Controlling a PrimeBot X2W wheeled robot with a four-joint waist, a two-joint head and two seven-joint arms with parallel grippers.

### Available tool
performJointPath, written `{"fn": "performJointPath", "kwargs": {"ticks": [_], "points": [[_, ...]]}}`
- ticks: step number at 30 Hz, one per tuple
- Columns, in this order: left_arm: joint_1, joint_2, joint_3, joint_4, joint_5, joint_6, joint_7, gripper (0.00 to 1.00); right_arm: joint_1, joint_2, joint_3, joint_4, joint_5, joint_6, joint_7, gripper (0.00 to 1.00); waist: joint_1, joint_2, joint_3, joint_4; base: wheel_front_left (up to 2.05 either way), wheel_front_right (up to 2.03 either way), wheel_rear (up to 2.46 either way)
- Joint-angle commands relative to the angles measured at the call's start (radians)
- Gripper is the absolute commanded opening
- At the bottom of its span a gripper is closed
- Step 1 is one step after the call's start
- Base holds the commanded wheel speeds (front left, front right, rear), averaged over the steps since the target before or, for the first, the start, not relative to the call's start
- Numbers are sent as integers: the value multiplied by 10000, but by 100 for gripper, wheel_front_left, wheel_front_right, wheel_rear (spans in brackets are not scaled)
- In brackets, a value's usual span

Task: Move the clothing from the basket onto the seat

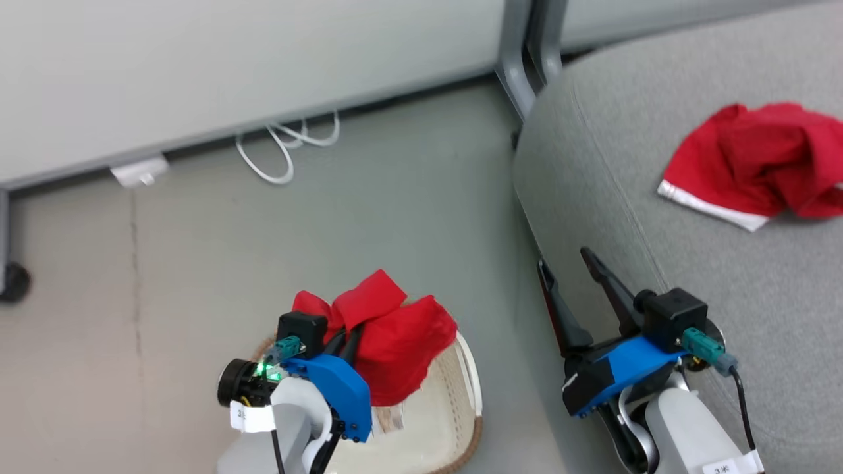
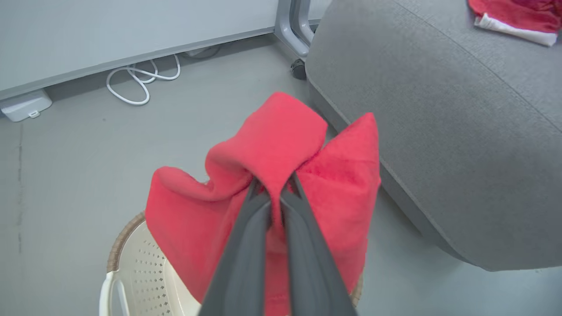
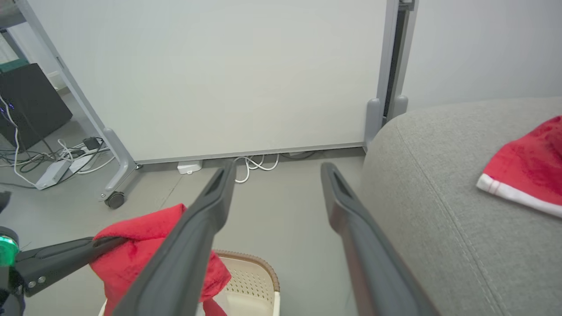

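My left gripper [image 1: 348, 337] [image 2: 272, 188] is shut on a red garment [image 1: 402, 349] [image 2: 263, 145] of the clothing, which hangs lifted over the cream basket [image 1: 471, 388] [image 2: 145, 272]. In the right wrist view the same garment [image 3: 145, 228] droops over the basket [image 3: 254, 272] from the left gripper [image 3: 116, 240]. A second red garment with a white hem [image 1: 764, 158] [image 2: 518, 15] [image 3: 527, 171] lies on the grey seat [image 1: 658, 217] [image 2: 439, 109] [image 3: 439, 197]. My right gripper [image 1: 564, 260] [image 3: 277, 169] is open and holds nothing, beside the seat's left edge.
A pale partition wall runs along the back, its grey leg [image 1: 520, 72] beside the seat's corner. A coiled white cable [image 1: 283, 145] and a white adapter [image 1: 139, 172] lie at its foot. A caster wheel [image 1: 13, 282] stands far left. Grey floor separates basket and seat.
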Motion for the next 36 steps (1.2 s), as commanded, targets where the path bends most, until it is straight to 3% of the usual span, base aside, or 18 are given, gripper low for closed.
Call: {"fn": "performJointPath", "kwargs": {"ticks": [1,14,36], "points": [[144,-15,-155,-188,-108,-15,-43,0,319,-30,-5,48,44,1,77,100,3,-1,-1420,829,0,0,0],[-925,-15,-1097,-1637,-677,-3,-84,0,1377,-28,143,-2,78,1,571,100,3,-1,-2733,1269,0,0,0],[-1512,-12,-1718,-1891,-1566,184,-53,0,1606,-27,633,-56,515,1,657,100,3,-1,-2787,1275,0,0,0]]}}
